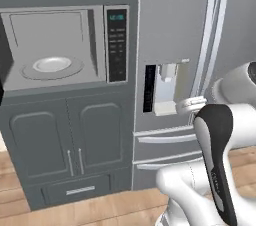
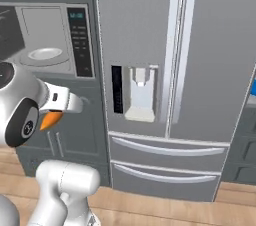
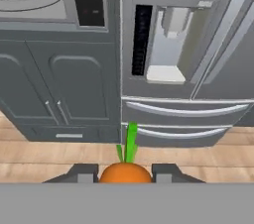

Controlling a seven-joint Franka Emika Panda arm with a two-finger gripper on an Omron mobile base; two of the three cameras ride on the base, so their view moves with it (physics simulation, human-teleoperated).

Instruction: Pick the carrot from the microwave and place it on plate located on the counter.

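The carrot, orange with a short green top, sits between my dark fingertips at the bottom of the hand view. My gripper is shut on it. From the right base camera the carrot hangs under the white hand, in front of the dark cabinets. The microwave stands open with a white dish on its turntable and nothing orange inside. A sliver of bright blue shows at the right edge, too little to tell what it is.
A steel fridge with a water dispenser and two drawers stands right of the microwave. Dark grey cabinet doors are below the microwave. Its black door hangs open to the left. The floor is wood.
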